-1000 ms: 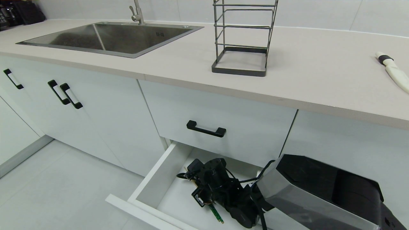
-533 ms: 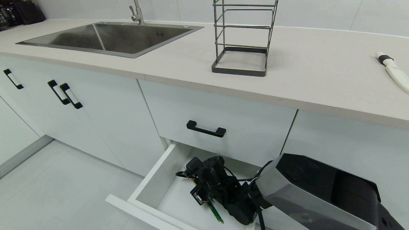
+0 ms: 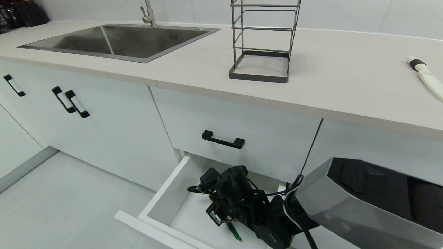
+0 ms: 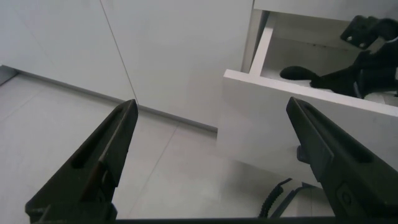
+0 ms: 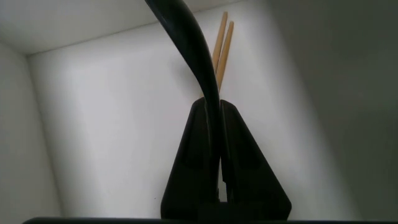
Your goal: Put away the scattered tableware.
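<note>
My right tool (image 5: 216,115) sits in the open drawer (image 3: 172,193), clamped on a black utensil handle (image 5: 191,43), with wooden chopsticks (image 5: 220,43) lying just beyond it. My left tool (image 4: 210,112) hangs wide open above the floor (image 4: 56,106) beside the drawer front. Farther off, a white knife (image 3: 425,74) lies on the bench (image 3: 328,86), well apart from the wire rack (image 3: 261,45).

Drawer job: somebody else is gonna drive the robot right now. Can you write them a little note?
Right gripper: shut on the black utensil, inside the open drawer.
Left gripper: open, holding nothing, above the floor beside the drawer front.
Done: chopsticks lie in the drawer.
Left: release the utensil, probably fetch the white knife from the counter, then shut the drawer.
</note>
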You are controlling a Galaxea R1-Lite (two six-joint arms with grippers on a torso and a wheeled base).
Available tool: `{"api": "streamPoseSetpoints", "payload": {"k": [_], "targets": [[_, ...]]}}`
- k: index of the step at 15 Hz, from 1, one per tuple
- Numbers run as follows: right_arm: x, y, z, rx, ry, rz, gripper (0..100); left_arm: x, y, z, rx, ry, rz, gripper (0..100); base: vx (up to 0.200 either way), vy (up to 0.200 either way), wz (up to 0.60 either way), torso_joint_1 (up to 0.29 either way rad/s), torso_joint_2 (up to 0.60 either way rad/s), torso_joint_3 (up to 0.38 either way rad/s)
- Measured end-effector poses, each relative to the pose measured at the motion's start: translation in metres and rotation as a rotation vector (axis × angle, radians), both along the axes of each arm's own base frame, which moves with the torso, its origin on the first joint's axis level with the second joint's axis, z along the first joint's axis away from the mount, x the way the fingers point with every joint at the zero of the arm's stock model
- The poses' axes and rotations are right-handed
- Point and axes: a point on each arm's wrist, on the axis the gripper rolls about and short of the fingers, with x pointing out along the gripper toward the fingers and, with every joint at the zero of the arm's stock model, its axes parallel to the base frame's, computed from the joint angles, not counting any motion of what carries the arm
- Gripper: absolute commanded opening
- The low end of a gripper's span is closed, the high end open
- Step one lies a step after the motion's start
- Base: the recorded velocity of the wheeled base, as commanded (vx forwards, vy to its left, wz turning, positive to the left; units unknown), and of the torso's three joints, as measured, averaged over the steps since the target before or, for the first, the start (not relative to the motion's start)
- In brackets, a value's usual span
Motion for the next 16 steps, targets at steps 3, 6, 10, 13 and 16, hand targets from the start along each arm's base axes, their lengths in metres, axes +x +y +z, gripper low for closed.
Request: {"api": "streamPoseSetpoints", "payload": {"k": [3,6,10,13,16], "targets": [[-0.012,-0.004,0.015,0.008,-0.006,0.016,0,0.0,0.0,0.0,0.0,0.0,0.0,100,0.0,0.0,0.0,0.0,0.0,0.0],[-0.015,-0.006,0.023,0.019,-0.017,0.016,0,0.0,0.0,0.0,0.0,0.0,0.0,100,0.0,0.0,0.0,0.0,0.0,0.0],[-0.017,-0.009,0.021,0.007,-0.013,0.008,0,0.0,0.0,0.0,0.0,0.0,0.0,100,0.0,0.0,0.0,0.0,0.0,0.0],[-0.008,-0.006,0.02,0.015,-0.017,-0.013,0,0.0,0.0,0.0,0.0,0.0,0.0,100,0.0,0.0,0.0,0.0,0.0,0.0],[0.007,-0.009,0.01,-0.01,-0.009,-0.048,100,0.0,0.0,0.0,0.0,0.0,0.0,100,0.0,0.0,0.0,0.0,0.0,0.0]]}}
